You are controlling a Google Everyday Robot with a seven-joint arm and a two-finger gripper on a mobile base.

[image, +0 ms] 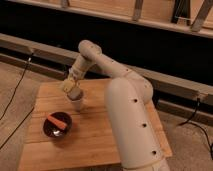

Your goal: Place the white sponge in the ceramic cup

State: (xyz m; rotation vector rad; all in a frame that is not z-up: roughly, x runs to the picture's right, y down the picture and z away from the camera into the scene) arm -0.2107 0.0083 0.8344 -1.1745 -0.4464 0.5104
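The white sponge (66, 85), a small cream-coloured soft block, hangs in the air, clamped in the gripper (70, 88) just above the ceramic cup (78, 103) and slightly to its left in the camera view. Whether the sponge touches the rim cannot be told. The cup, plain, whitish and slightly tapered, stands upright on the wooden table (100, 140), in the left half of the tabletop. Its mouth is partly hidden behind the gripper, and the sponge is right at it.
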